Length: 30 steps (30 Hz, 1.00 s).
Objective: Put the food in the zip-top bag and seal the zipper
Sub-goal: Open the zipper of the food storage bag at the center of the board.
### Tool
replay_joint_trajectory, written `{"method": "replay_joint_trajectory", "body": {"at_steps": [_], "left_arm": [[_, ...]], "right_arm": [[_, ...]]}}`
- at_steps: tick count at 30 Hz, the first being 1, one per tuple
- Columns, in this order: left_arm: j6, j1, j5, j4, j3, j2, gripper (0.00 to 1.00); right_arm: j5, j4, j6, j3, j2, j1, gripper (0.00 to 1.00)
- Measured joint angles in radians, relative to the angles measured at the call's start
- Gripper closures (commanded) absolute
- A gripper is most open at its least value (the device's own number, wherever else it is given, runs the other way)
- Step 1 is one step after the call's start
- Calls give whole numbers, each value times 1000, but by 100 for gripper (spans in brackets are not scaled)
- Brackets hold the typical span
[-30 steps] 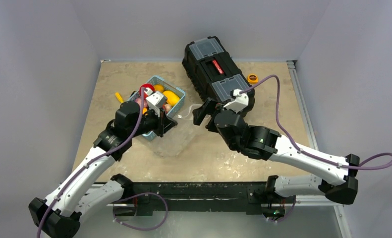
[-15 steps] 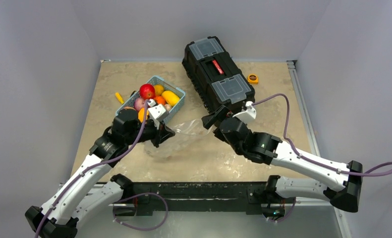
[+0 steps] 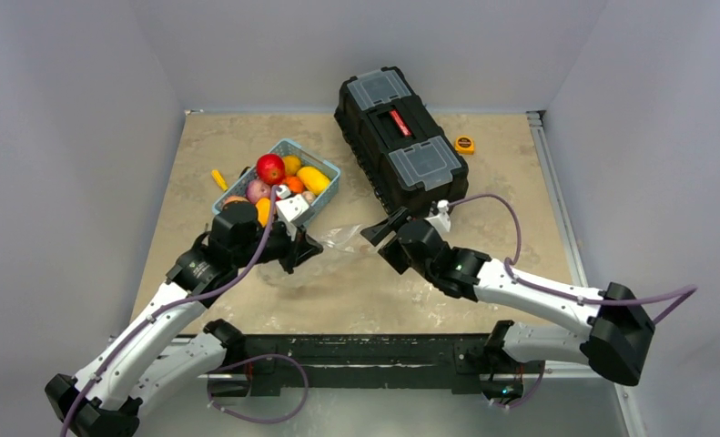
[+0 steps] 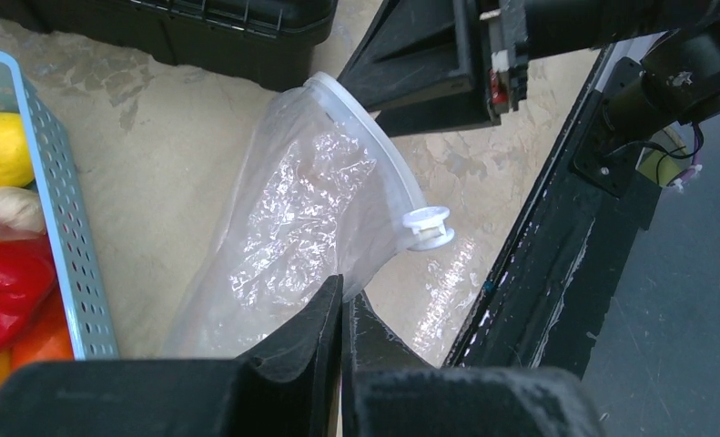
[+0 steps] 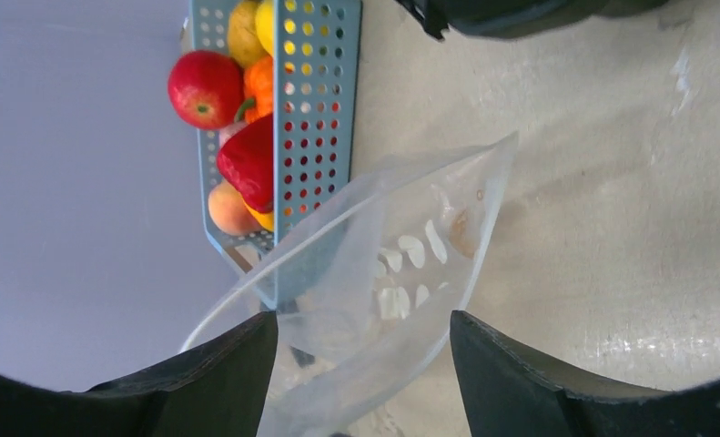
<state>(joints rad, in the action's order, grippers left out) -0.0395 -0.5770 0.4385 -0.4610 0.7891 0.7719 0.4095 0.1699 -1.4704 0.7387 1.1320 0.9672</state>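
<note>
Top external view, left gripper [image 4: 345, 291] pinching zip-top bag [image 4: 310, 200], right gripper [image 5: 360, 320] spread around it, blue basket [image 5: 316, 109] beside, toolbox [image 3: 397, 127] behind

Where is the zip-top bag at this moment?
In the top view, the zip-top bag is mid-table between the left pincer and right pincer, on the near side of the blue basket.
</note>
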Motion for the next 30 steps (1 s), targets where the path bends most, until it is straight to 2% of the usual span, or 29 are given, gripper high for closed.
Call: {"method": "replay_joint_trajectory", "body": {"at_steps": [5, 10, 17, 25, 30], "left_arm": [[0, -6, -10, -12, 0, 0, 100], [0, -8, -18, -21, 0, 0, 100], [2, -18, -30, -27, 0, 0, 100], [7, -20, -60, -26, 0, -13, 100], [7, -20, -59, -26, 0, -12, 100]], "right_arm": [[-95, -166, -52, -104, 71, -6, 37], [-147, -217, -73, -128, 150, -6, 36], [-108, -113, 2, -56, 129, -6, 27], [-97, -93, 3, -93, -23, -6, 26], [-148, -132, -19, -101, 52, -6, 31]]}}
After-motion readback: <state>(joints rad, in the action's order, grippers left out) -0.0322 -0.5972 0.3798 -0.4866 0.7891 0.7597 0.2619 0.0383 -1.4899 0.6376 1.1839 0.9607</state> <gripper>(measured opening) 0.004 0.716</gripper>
